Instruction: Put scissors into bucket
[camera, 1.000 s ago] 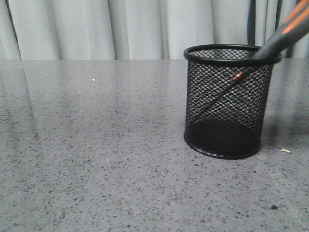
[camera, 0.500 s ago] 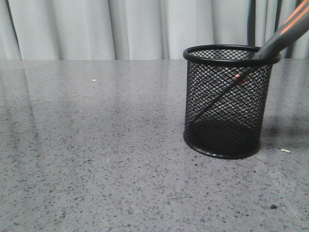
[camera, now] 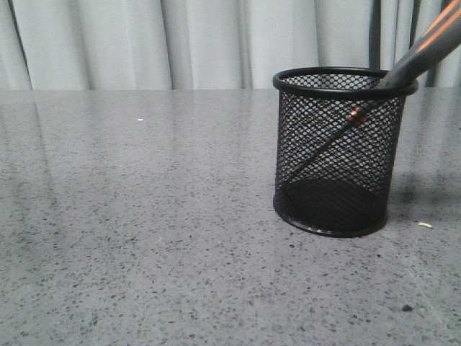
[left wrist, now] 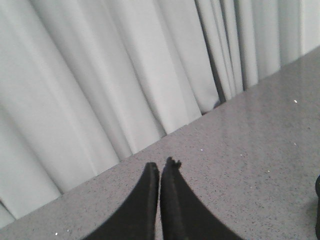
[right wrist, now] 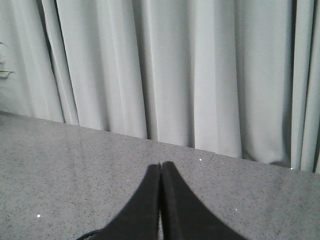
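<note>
Front view: scissors [camera: 403, 72] lean inside the bucket [camera: 338, 151]; both grippers' jaws pressed together, empty.

From my station the front view looks evenly lit and fairly bright, with soft diffuse light. The speckled tabletop [camera: 144, 238] carries pale vertical streaks of glare mirroring the curtain [camera: 202, 43] folds. A faint, soft-edged shadow spreads on the tabletop right of the bucket [camera: 338, 151]. The mesh reads sharply; the near tabletop is slightly soft. In both wrist views the picture is grainier and a bit dimmer, and each gripper, left [left wrist: 160, 172] and right [right wrist: 160, 172], shows as a featureless black silhouette, slightly blurred at the edges.
</note>
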